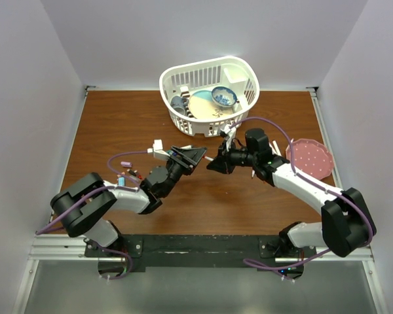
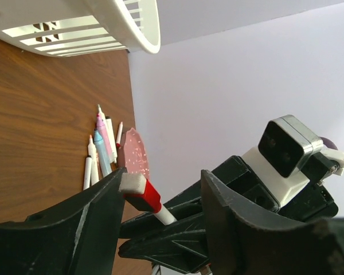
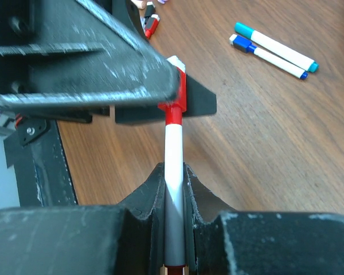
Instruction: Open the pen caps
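My right gripper (image 1: 217,163) is shut on the white barrel of a marker (image 3: 174,154) and holds it above the table, pointing at the left gripper. The marker's red cap (image 3: 175,106), with a white pad on its end, is still on the barrel. My left gripper (image 1: 195,157) is open, with its jaws set wide around the red cap (image 2: 142,193). The cap lies against the left-hand finger (image 2: 94,220) and stands apart from the other finger. A loose red cap (image 3: 152,26) lies on the table by the left arm.
A white basket (image 1: 209,95) with dishes stands at the back centre. A pink plate (image 1: 308,157) lies to the right. Several markers (image 2: 100,152) lie beside the plate, and a teal-capped one (image 3: 275,43) and a blue-capped one (image 3: 266,55) lie in front of the basket. Small loose caps (image 1: 124,173) lie near the left arm.
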Motion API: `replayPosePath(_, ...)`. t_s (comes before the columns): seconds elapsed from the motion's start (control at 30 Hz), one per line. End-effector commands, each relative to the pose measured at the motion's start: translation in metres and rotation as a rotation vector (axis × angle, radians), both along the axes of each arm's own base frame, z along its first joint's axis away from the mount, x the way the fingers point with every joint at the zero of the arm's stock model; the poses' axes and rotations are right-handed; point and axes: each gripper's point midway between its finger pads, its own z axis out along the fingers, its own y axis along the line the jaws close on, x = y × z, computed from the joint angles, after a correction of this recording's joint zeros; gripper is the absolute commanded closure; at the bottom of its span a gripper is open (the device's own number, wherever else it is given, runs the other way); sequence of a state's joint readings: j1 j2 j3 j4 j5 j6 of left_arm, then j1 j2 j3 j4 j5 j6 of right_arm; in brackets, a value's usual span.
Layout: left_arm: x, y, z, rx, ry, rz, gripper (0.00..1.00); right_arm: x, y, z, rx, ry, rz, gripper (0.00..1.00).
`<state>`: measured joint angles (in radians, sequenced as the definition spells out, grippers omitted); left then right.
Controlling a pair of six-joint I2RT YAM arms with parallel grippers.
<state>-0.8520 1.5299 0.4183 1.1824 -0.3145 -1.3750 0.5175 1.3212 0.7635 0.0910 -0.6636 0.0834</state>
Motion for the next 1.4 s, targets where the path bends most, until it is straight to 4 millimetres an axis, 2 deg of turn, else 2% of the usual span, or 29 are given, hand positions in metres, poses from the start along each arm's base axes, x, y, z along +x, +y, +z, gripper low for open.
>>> replayPosePath(0.0, 0.005, -0.003, 0.042, -0.128, -0.086, 0.021, 0.43, 0.009, 0.003, 0.012, 0.042, -0.033, -0.042, 1.0)
replayPosePath(0.13, 0.009, 0.0, 0.047, -0.129, -0.099, 0.049, 0.46, 0.01, 0.003, 0.01, 0.041, -0.026, -0.043, 1.0)
replayPosePath(0.3, 0.01, -0.005, 0.051, -0.133, -0.108, 0.039, 0.47, 0.009, 0.004, 0.007, 0.044, -0.013, -0.039, 1.0)
replayPosePath(0.5, 0.012, -0.006, 0.054, -0.151, -0.118, 0.043, 0.59, 0.008, 0.006, 0.006, 0.048, -0.002, -0.03, 1.0)
replayPosePath(0.6, 0.014, -0.006, 0.061, -0.16, -0.141, 0.05, 0.71, 0.007, 0.007, 0.006, 0.05, 0.003, -0.022, 1.0)
replayPosePath(0.67, 0.019, 0.001, 0.063, -0.164, -0.149, 0.068, 0.99, 0.005, 0.006, 0.006, 0.044, 0.005, -0.013, 1.0)
replayPosePath(0.7, 0.021, 0.009, 0.059, -0.17, -0.139, 0.092, 1.0, 0.005, 0.006, 0.007, 0.043, 0.002, -0.009, 1.0)
replayPosePath(0.73, 0.022, 0.019, 0.065, -0.183, -0.148, 0.118, 1.0, 0.004, 0.006, 0.008, 0.044, 0.0, -0.002, 1.0)
replayPosePath(0.77, 0.034, 0.04, 0.066, -0.181, -0.15, 0.178, 1.0, 0.001, 0.007, 0.007, 0.043, 0.0, 0.01, 1.0)
replayPosePath(0.8, 0.04, 0.058, 0.056, -0.158, -0.129, 0.232, 1.0, -0.002, 0.007, 0.01, 0.052, -0.001, 0.025, 1.0)
replayPosePath(0.83, 0.043, 0.08, 0.067, -0.184, -0.142, 0.283, 1.0, -0.004, 0.007, 0.01, 0.058, 0.0, 0.03, 1.0)
replayPosePath(0.87, 0.057, 0.117, 0.069, -0.191, -0.147, 0.386, 1.0, -0.005, 0.007, 0.012, 0.067, -0.004, 0.031, 1.0)
replayPosePath(0.9, 0.06, 0.143, 0.059, -0.172, -0.127, 0.458, 1.0, -0.007, 0.006, 0.014, 0.073, -0.01, 0.033, 1.0)
replayPosePath(0.93, 0.058, 0.167, 0.075, -0.207, -0.149, 0.511, 1.0, -0.007, 0.006, 0.015, 0.076, -0.014, 0.033, 1.0)
replayPosePath(0.97, 0.064, 0.202, 0.075, -0.22, -0.141, 0.599, 1.0, -0.008, 0.007, 0.016, 0.082, -0.014, 0.038, 1.0)
replayPosePath(1.0, 0.063, 0.217, 0.074, -0.213, -0.138, 0.637, 1.0, -0.009, 0.007, 0.016, 0.084, -0.011, 0.038, 1.0)
replayPosePath(1.03, 0.06, 0.243, 0.09, -0.225, -0.177, 0.697, 1.0, -0.008, 0.007, 0.016, 0.084, -0.009, 0.037, 1.0)
replayPosePath(1.1, 0.059, 0.259, 0.088, -0.19, -0.153, 0.743, 1.0, -0.009, 0.007, 0.015, 0.087, -0.006, 0.039, 1.0)
replayPosePath(1.13, 0.054, 0.272, 0.096, -0.193, -0.174, 0.775, 1.0, -0.01, 0.008, 0.015, 0.091, -0.001, 0.043, 1.0)
replayPosePath(1.37, 0.05, 0.311, 0.072, -0.235, -0.108, 0.895, 1.0, -0.015, 0.009, 0.014, 0.099, 0.004, 0.063, 1.0)
